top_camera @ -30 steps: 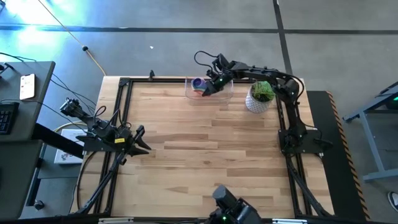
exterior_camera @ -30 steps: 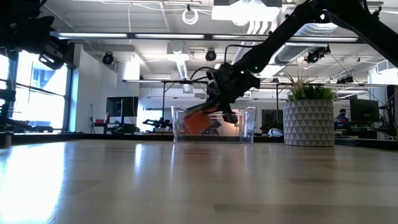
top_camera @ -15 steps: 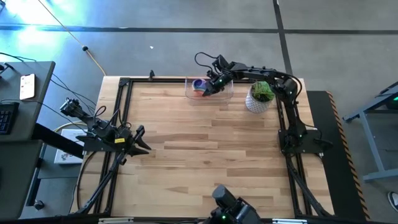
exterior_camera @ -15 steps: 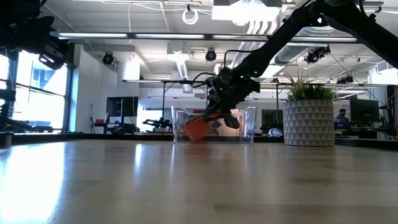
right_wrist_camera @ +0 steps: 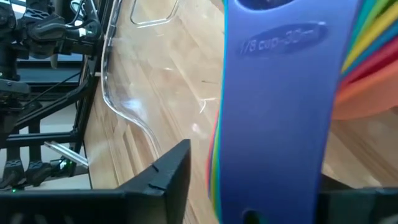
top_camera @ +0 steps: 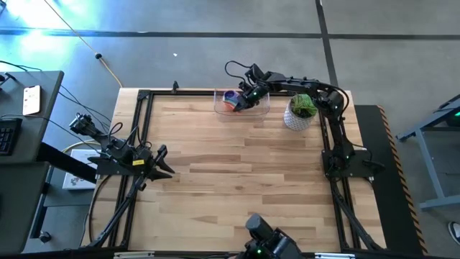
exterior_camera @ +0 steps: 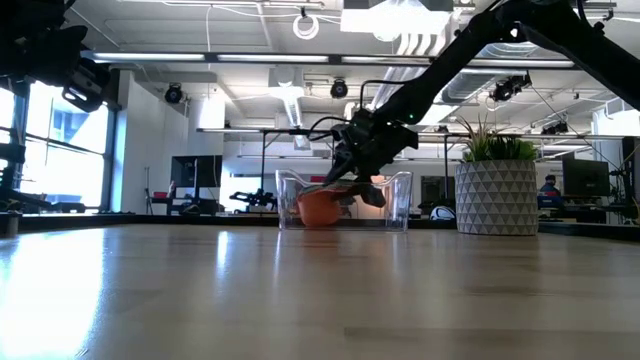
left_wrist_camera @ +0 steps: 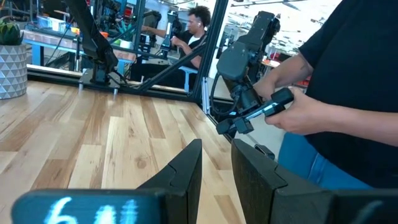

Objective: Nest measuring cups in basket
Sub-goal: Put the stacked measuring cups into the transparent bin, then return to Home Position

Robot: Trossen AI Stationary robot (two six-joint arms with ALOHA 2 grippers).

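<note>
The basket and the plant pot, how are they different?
The basket is see-through, but the plant pot is white with a pattern. The basket is low with colourful measuring cups inside, while the pot is taller with green leaves on top. Both sit at the table's far edge.

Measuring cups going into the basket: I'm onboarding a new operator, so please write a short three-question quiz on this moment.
1. True or false: the stacked measuring cups sit inside the basket.
2. Which gripper is over the basket? A) left gripper B) right gripper
3. What stands on the table just beside the basket, on the right arm's side?

Key: 1 true. 2 B; the left gripper waits at the table's left edge. 3 The white pot with a plant.
</note>
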